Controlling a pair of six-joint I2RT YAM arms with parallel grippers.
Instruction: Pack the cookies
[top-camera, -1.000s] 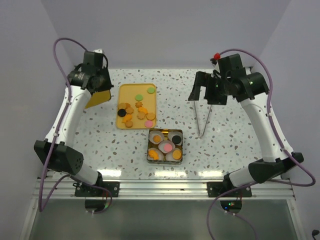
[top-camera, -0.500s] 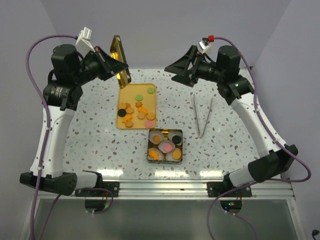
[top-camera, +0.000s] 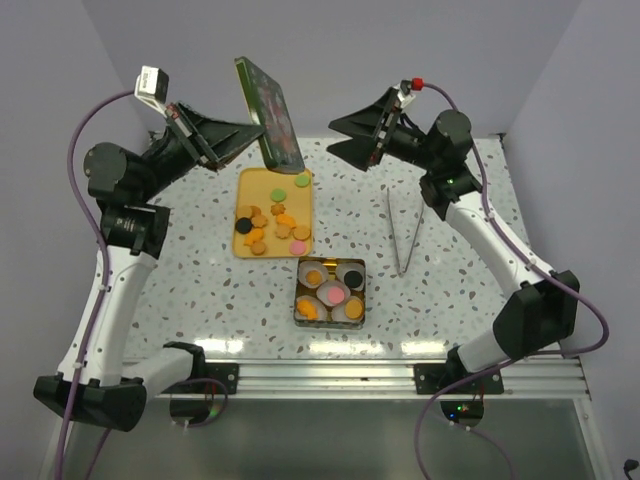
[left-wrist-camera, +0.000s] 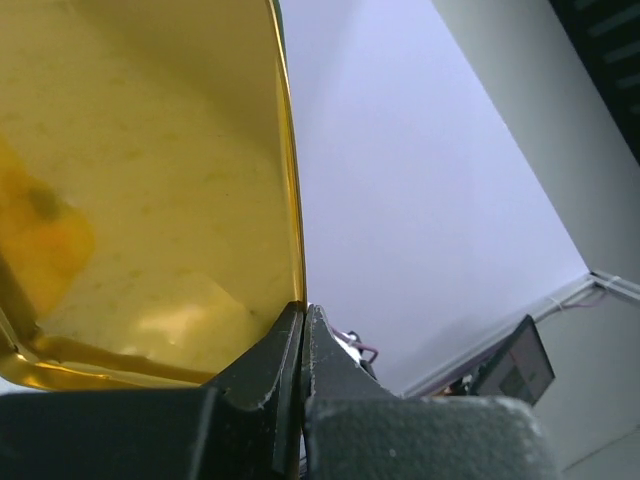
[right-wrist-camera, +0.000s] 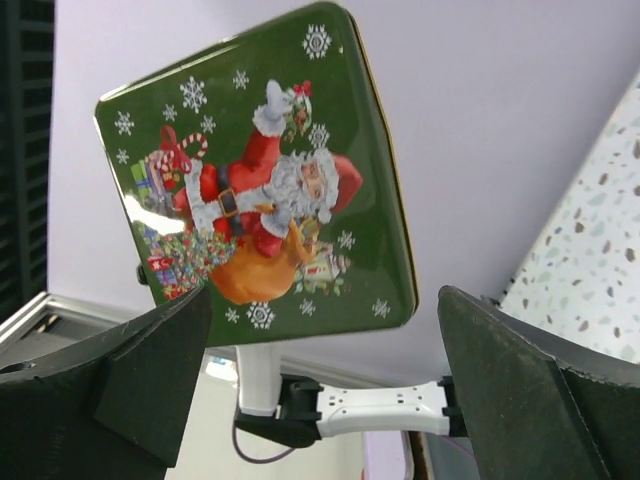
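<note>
Several cookies (top-camera: 258, 219), mostly orange-brown, lie on a yellow tray (top-camera: 256, 184). More cookies (top-camera: 313, 276) sit in white paper cups in a square tin (top-camera: 330, 323). My left gripper (top-camera: 259, 129) is raised high behind the tray, shut on the edge of the tin lid (top-camera: 270, 112). In the left wrist view my gripper (left-wrist-camera: 303, 316) pinches the lid's gold inside (left-wrist-camera: 140, 180). My right gripper (top-camera: 338, 133) is open, raised, and faces the lid without touching it. The right wrist view shows my open gripper (right-wrist-camera: 325, 385) and the lid's green Santa face (right-wrist-camera: 260, 180).
Metal tongs (top-camera: 405, 235) lie on the speckled table to the right of the tray and tin. The white walls stand close behind both raised grippers. The left arm's white links and black elbow show beyond the lid in the right wrist view.
My left arm lifted the lid from low at the table's left up and right, above the tray's far end. My right gripper rose and turned towards the lid.
</note>
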